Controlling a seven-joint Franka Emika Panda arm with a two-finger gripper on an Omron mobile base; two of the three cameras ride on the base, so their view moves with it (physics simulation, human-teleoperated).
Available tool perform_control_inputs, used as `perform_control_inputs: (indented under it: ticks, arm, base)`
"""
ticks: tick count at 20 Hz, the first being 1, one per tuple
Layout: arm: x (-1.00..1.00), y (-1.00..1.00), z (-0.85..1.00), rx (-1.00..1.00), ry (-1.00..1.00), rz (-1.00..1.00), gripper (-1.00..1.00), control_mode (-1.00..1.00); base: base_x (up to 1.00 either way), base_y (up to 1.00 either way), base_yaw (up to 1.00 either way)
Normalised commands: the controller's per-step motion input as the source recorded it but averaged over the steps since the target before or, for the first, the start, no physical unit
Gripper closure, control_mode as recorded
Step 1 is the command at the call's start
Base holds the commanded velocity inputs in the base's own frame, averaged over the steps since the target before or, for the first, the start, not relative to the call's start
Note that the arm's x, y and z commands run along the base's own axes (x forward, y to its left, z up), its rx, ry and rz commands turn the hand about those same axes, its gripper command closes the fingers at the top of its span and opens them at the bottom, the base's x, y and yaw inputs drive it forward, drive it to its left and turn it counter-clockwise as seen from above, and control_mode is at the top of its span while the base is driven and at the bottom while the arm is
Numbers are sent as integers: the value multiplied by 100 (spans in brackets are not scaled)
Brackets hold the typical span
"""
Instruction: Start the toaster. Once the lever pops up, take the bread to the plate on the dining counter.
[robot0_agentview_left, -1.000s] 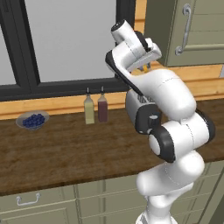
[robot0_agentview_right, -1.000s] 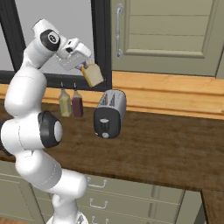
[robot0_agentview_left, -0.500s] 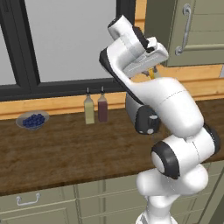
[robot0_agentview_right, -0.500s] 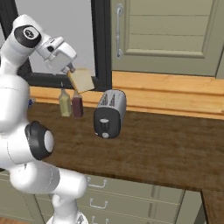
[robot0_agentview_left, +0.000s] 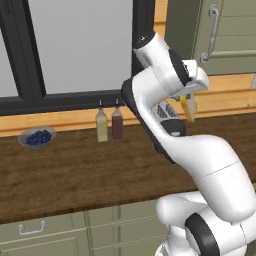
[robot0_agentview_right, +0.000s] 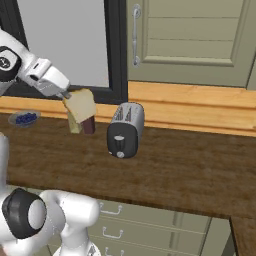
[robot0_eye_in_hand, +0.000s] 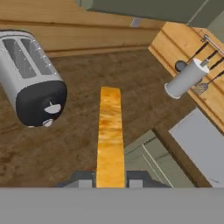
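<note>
A dark wood-grain counter (robot0_agentview_right: 190, 160) is seen running under a black-framed window (robot0_agentview_left: 75, 50), with pale green drawers below and a cabinet door with a metal handle (robot0_agentview_right: 135, 35) above. The toaster (robot0_agentview_right: 125, 130) stands on the counter, its two slots plainly empty in the hand view.

The bread (robot0_agentview_right: 80, 106) is held up in the air, left of the toaster and clear of it in the right base view; the hand (robot0_agentview_right: 66, 95) is closed on the slice, which is pinched at one edge. In the left base view the slice is shown edge-on (a thin yellow strip below the wrist), and the toaster is largely hidden behind the arm.

A white paper towel roll (robot0_eye_in_hand: 186, 78) by a wooden wall hung with utensils is given by the hand view alone.

A grey bowl (robot0_agentview_left: 36, 137) holding blueberries sits at the counter's left end, and two bottles (robot0_agentview_left: 109, 125) stand beside each other below the window; their contents look pale yellow in one and dark red in the other.
</note>
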Motion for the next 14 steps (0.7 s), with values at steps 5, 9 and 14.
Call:
perform_control_inputs:
  ticks: [5, 9, 14]
  arm:
    - [-88, -3, -3, 14, -37, 0, 100, -100]
    - [-71, -1, 0, 7, -37, 0, 100, -100]
    - [-46, 0, 0, 4, -27, 0, 100, -100]
  base:
    - [0, 0, 0]
    - [0, 0, 0]
    - [0, 0, 0]
